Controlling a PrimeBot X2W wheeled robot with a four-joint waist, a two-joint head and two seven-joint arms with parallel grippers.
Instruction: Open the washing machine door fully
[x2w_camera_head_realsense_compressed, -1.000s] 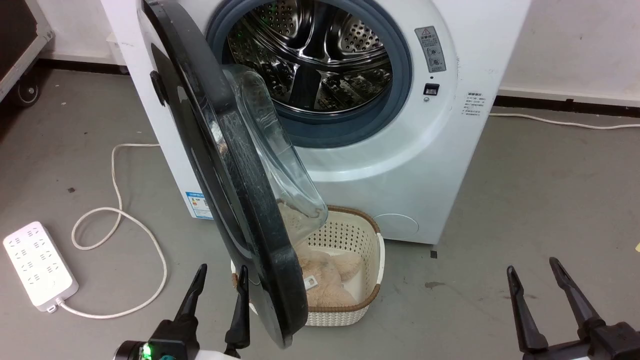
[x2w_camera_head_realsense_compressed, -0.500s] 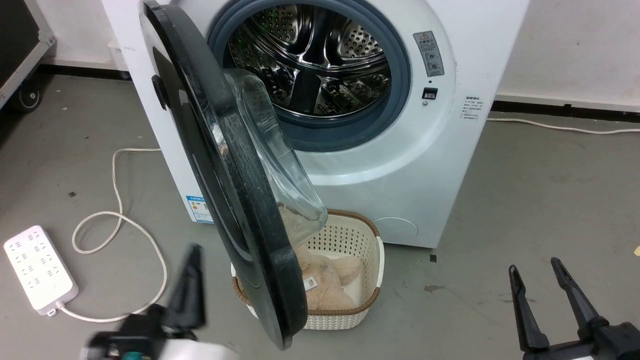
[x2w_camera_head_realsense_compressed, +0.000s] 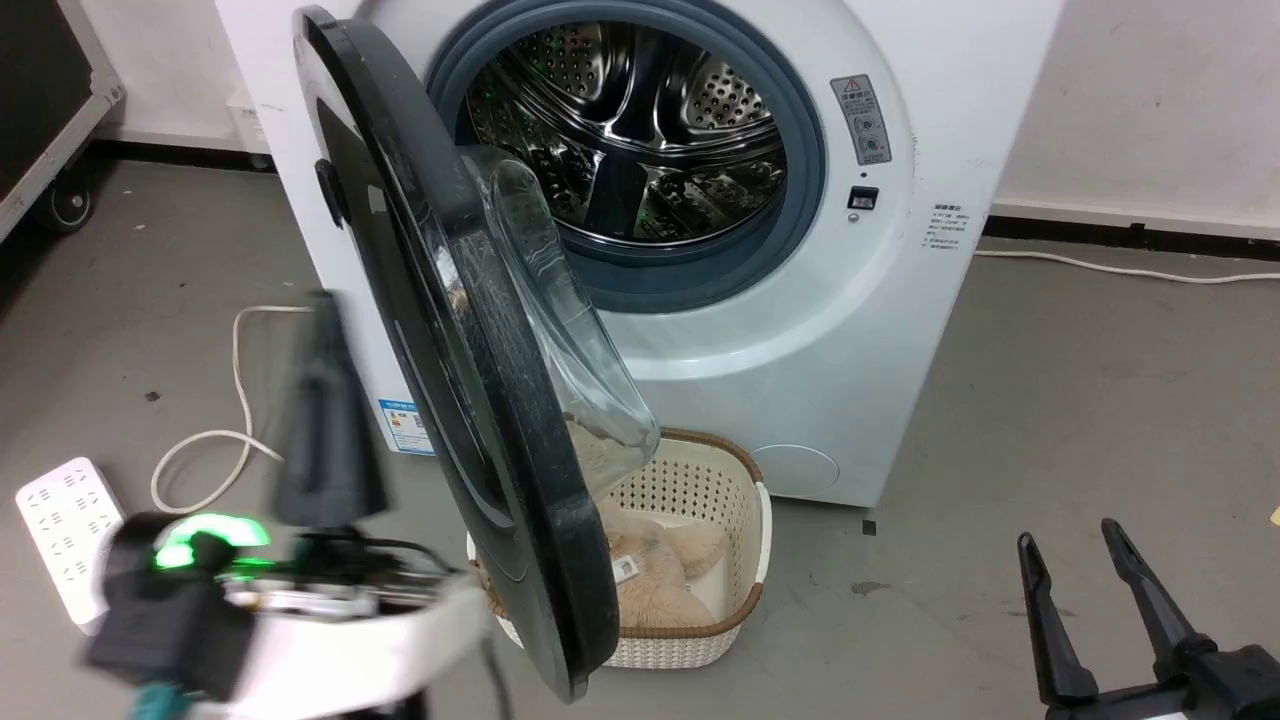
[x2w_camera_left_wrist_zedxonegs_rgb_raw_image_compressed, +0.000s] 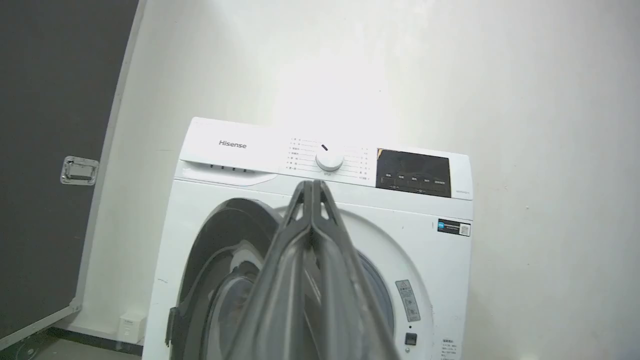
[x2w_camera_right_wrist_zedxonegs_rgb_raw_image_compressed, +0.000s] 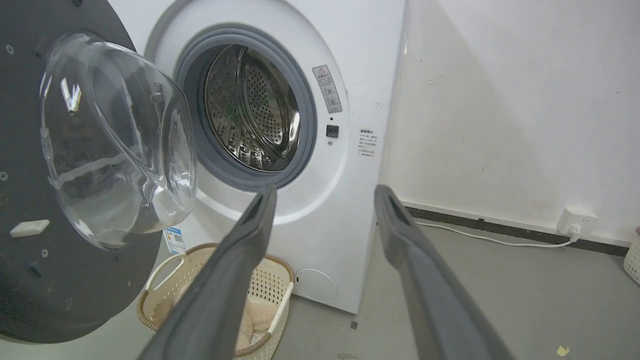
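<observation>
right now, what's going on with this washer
A two-armed robot faces the washing machine. Its door is swung partway out, drum exposed; a basket sits on the floor in front. The left gripper, fingers shut on nothing, is up beside the door's outer face, apart from it. The right gripper sits low and open, holding nothing.

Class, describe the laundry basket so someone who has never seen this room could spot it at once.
Find the white front-loading washing machine against the wall. On the floor below its drum opening, partly behind the open black door, sits the basket. It is cream, perforated and brown-rimmed, holding something beige and fluffy, unlike the white power strip further left.
</observation>
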